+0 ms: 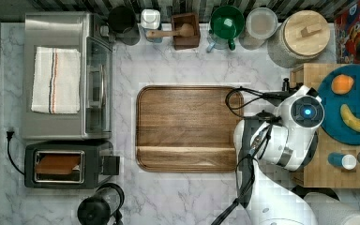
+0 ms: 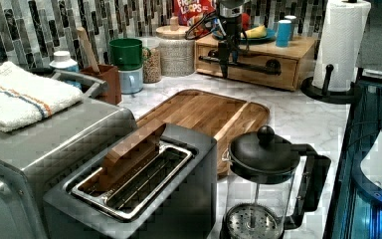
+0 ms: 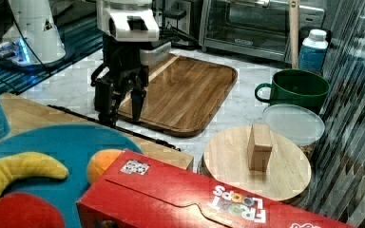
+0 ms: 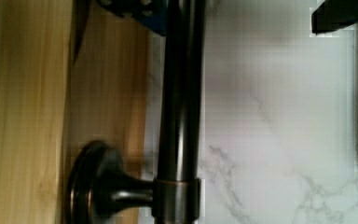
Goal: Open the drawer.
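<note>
A white marble countertop with grey veins (image 1: 168,70) spans the scene. Behind it rises a wall of narrow vertical tiles in grey, black and pale glass (image 2: 25,30). Even light falls across the stone, leaving soft reflections on the glossy tiles.

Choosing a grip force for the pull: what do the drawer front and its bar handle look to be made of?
The drawer front looks like light, unpainted wood: pale yellow with visible grain in the wrist view. The bar handle looks like dark metal with a smooth, slightly glossy bronze-black finish, judging by the sheen along the bar and its round mounting post; coated plastic can't be ruled out.
</note>
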